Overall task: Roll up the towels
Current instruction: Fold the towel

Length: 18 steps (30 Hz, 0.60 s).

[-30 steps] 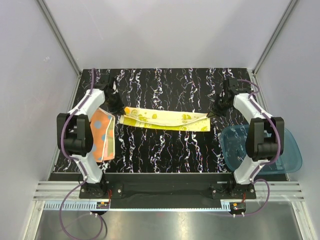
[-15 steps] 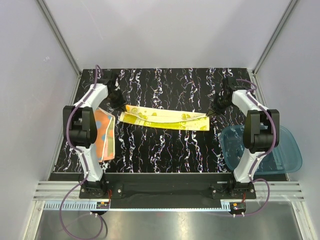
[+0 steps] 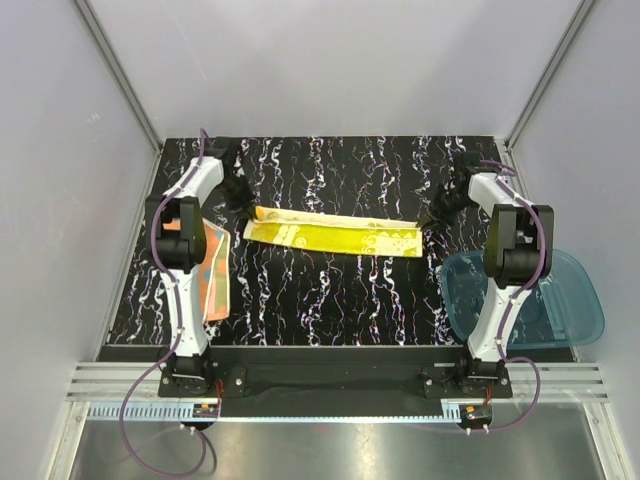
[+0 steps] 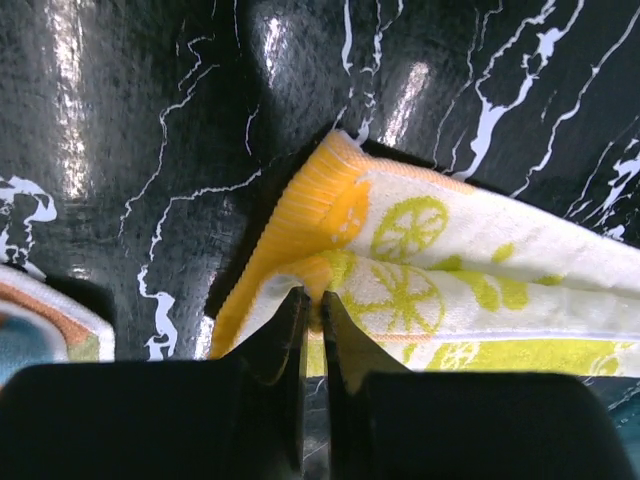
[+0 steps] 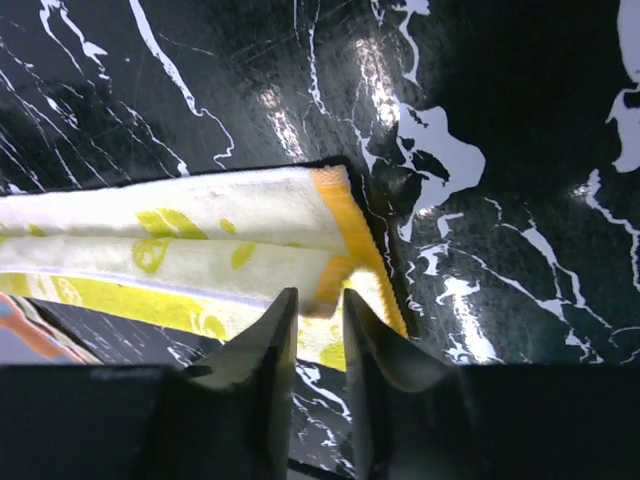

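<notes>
Yellow towel (image 3: pixel 335 234) now flatter, left claw (image 4: pixel 311 312) pinching it, right claw (image 5: pixel 317 305) slightly parted.

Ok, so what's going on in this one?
Two arms are working on the yellow towel, which lies stretched in a long folded strip across the black marbled table. The left pincer is shut on the strip's left end. The right pincer is at the right end with its jaws slightly apart around the edge. The strip is not rolled yet. The orange dotted towel lies flat under the left arm, and a blue tray sits at the right.
</notes>
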Motion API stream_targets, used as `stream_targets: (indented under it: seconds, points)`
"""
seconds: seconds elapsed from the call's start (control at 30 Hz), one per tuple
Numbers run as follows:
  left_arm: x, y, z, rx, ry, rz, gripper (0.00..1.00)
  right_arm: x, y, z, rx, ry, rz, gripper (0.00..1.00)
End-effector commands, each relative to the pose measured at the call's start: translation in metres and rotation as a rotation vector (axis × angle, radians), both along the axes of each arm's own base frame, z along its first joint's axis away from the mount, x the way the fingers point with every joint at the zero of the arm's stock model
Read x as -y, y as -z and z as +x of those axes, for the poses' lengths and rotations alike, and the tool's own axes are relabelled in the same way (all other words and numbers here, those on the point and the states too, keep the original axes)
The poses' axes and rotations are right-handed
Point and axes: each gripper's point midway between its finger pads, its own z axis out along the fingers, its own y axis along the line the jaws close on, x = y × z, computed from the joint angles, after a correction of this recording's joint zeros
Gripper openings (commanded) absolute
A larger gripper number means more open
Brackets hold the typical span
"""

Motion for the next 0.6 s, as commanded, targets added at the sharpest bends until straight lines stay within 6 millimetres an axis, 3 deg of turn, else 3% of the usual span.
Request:
stream_targets:
  seconds: [0.0, 0.03, 0.07, 0.1, 0.13, 0.2, 0.23, 0.3, 0.33, 0.47, 0.5, 0.57]
  points:
    - [0.004, -0.011, 0.009, -0.002, -0.017, -0.066, 0.15, -0.005, -0.014, 0.012, 0.03, -0.025, 0.03, 0.33]
    - [0.002, -0.012, 0.01, -0.001, -0.027, -0.071, 0.19, -0.004, -0.015, 0.013, 0.032, -0.025, 0.025, 0.51]
    - [0.002, -0.012, 0.012, 0.004, -0.031, -0.076, 0.22, -0.004, -0.02, 0.018, 0.045, -0.023, 0.02, 0.55]
    - [0.002, -0.015, 0.013, 0.012, -0.029, -0.085, 0.27, -0.003, -0.02, 0.018, 0.042, -0.025, 0.018, 0.58]
    - [0.003, -0.018, 0.014, 0.022, -0.026, -0.094, 0.4, -0.003, -0.023, 0.02, 0.047, -0.027, 0.014, 0.61]
    - [0.008, -0.029, 0.019, 0.068, 0.008, -0.124, 0.55, -0.001, -0.034, 0.025, 0.067, -0.03, 0.007, 0.69]
    - [0.01, -0.035, 0.02, 0.09, 0.025, -0.127, 0.69, 0.0, -0.038, 0.027, 0.075, -0.029, -0.001, 0.71]
    - [0.007, -0.053, 0.024, 0.14, 0.034, -0.117, 0.79, 0.005, -0.053, 0.034, 0.108, -0.021, -0.029, 0.78]
    - [0.005, -0.058, 0.025, 0.155, 0.041, -0.104, 0.96, 0.007, -0.056, 0.034, 0.105, -0.015, -0.045, 0.79]
    - [-0.008, -0.086, 0.025, 0.229, 0.027, -0.025, 0.99, 0.013, -0.088, 0.029, 0.167, 0.002, -0.087, 0.81]
    - [-0.012, -0.101, 0.024, 0.271, 0.019, 0.0, 0.99, 0.012, -0.094, 0.026, 0.178, 0.001, -0.092, 0.81]
    - [-0.015, -0.099, 0.014, 0.282, 0.009, 0.04, 0.99, 0.008, -0.105, 0.015, 0.208, -0.005, -0.097, 0.81]
